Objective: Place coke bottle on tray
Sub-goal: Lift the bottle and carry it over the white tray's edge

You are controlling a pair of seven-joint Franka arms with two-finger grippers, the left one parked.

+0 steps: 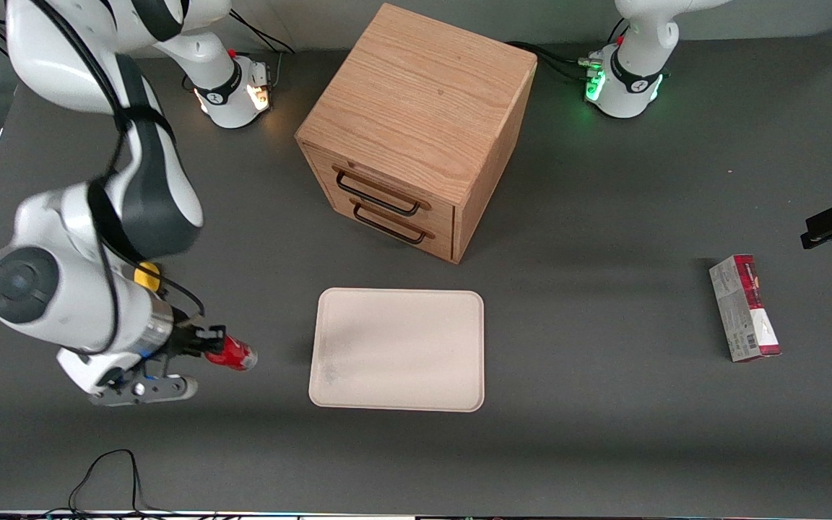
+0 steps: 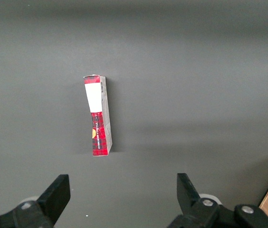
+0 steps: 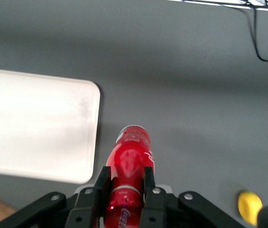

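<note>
The coke bottle (image 1: 232,353), small and red, is held lengthwise in my right gripper (image 1: 203,348), above the table beside the tray toward the working arm's end. In the right wrist view the fingers (image 3: 101,183) press on both sides of the bottle (image 3: 130,161) near its neck, and its base points away from the wrist. The gripper (image 3: 124,180) is shut on it. The cream-beige tray (image 1: 398,349) lies flat in front of the wooden cabinet, with nothing on it; its rounded corner shows in the right wrist view (image 3: 39,126).
A wooden drawer cabinet (image 1: 416,126) stands farther from the front camera than the tray. A red-and-grey carton (image 1: 744,308) lies toward the parked arm's end, also in the left wrist view (image 2: 97,115). A yellow lump (image 3: 248,204) lies near the gripper. A black cable (image 1: 109,477) loops at the table's front edge.
</note>
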